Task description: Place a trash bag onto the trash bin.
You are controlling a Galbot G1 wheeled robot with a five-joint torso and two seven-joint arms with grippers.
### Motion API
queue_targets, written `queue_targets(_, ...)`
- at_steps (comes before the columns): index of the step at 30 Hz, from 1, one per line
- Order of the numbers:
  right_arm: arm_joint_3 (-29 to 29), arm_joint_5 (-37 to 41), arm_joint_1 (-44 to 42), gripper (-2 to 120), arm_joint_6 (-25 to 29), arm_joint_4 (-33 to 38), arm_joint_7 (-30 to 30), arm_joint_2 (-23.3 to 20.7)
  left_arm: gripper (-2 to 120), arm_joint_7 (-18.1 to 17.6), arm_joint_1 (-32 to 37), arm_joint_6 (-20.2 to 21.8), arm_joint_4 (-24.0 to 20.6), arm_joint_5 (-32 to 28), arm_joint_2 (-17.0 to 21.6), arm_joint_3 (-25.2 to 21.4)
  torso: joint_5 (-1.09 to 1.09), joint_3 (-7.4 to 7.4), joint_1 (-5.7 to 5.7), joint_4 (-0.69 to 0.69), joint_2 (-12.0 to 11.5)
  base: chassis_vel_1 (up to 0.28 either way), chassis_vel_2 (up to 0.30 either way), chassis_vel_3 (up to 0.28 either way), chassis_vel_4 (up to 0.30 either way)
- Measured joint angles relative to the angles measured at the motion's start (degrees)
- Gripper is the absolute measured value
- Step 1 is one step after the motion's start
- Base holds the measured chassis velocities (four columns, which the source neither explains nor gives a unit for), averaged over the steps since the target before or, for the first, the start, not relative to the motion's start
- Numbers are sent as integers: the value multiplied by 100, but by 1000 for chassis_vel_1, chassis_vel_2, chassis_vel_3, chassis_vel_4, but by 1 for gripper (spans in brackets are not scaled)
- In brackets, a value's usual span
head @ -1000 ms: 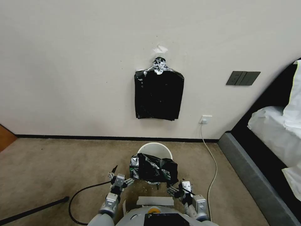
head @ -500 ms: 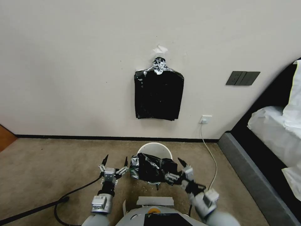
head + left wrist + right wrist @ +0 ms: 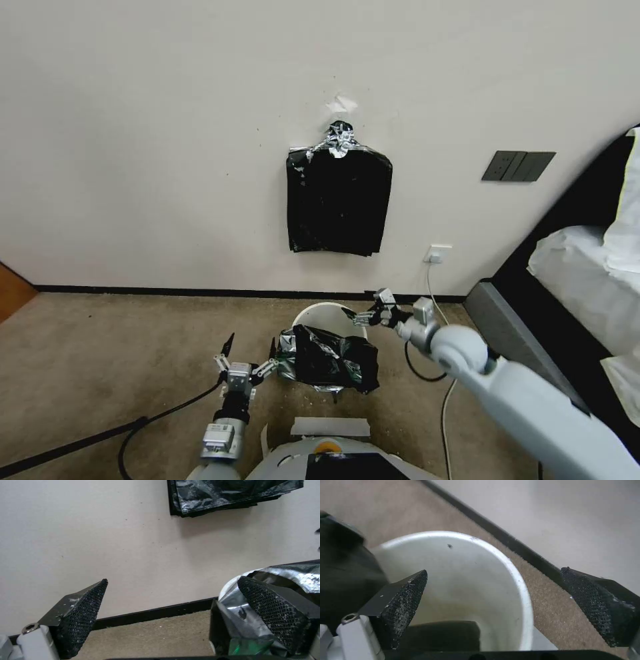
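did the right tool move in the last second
Yes. The right tool went from the near side of the trash bin, beside the trash bag, to the bin's far right rim, nearer the wall.

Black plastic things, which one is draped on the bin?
The crumpled trash bag over the trash bin near rim; the flat bundle hangs on the wall.

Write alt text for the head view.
A black trash bag drapes over the near rim of a white trash bin on carpet. The open right pincer hovers at the bin's far right rim; the open left pincer sits beside the bag.
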Motion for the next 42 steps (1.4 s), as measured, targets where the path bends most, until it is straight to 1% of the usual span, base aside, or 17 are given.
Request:
queue_targets(6,-626,-248,648,100,178,-720,-373,242,100,37,128,-27,-116,2,26,-225,1,0,0,-6,0,0,0,0,0)
queue_targets(8,-1077,-443,990,100,350,-1172,-620,405,100,52,237,-37,-189,-1,36,-350,-1,0,0,-6,0,0,0,0,0)
queue_targets(11,-1284,-495,1166,100,446,-1412,-683,503,100,54,291,-49,-210,-3,7,-387,1,0,0,-5,0,0,0,0,0)
queue_targets(14,-1380,-503,1254,95,485,-1579,-725,582,100,53,313,-64,-214,-3,-28,-388,-1,0,0,-5,0,0,0,0,0)
queue_targets(17,-1446,-500,1314,82,542,-1788,-790,665,100,43,343,-69,-237,-15,-99,-388,-1,0,0,-5,0,0,0,0,0)
queue_targets(18,-1446,-500,1314,82,542,-1788,-790,665,100,43,343,-69,-237,-15,-99,-388,-1,0,0,-5,0,0,0,0,0)
queue_targets(20,-1499,-510,1322,70,596,-1881,-888,677,100,41,365,-71,-246,-16,-112,-386,1,0,0,-6,0,0,0,0,0)
queue_targets(22,-1519,-513,1326,68,616,-1895,-910,676,100,41,367,-71,-246,-15,-112,-385,0,0,0,-6,0,0,0,0,0)
queue_targets(23,-1570,-516,1340,59,652,-1921,-936,676,100,41,357,-86,-227,23,-117,-384,1,-1,0,-6,0,0,0,0,0)
queue_targets(26,-1604,-513,1358,53,678,-1943,-945,679,100,40,356,-106,-216,56,-119,-375,0,0,0,-6,0,0,0,0,0)
queue_targets(28,-1631,-506,1384,42,713,-1980,-959,691,100,38,373,-113,-224,73,-119,-352,0,0,0,-5,0,0,0,0,0)
queue_targets(30,-1639,-501,1391,39,722,-1985,-963,691,100,38,377,-113,-229,74,-118,-348,1,0,0,-5,0,0,0,0,0)
queue_targets(32,-1667,-465,1405,27,753,-1987,-964,687,100,32,378,-113,-244,74,-118,-345,0,-1,-1,-5,0,0,0,0,0)
queue_targets(35,-1676,-426,1406,21,773,-1986,-964,687,100,27,376,-113,-255,74,-119,-345,0,0,-1,-6,0,0,0,0,0)
queue_targets(36,-1676,-409,1406,12,783,-1984,-963,689,100,23,375,-114,-257,74,-123,-344,0,-1,0,-5,0,0,0,0,0)
queue_targets(39,-1677,-377,1400,7,792,-1977,-963,692,100,17,376,-111,-258,69,-131,-339,0,-1,0,-5,0,0,0,0,0)
queue_targets(42,-1675,-337,1388,7,795,-1960,-946,685,100,14,376,-107,-262,52,-134,-339,0,-1,0,-5,0,0,0,0,0)
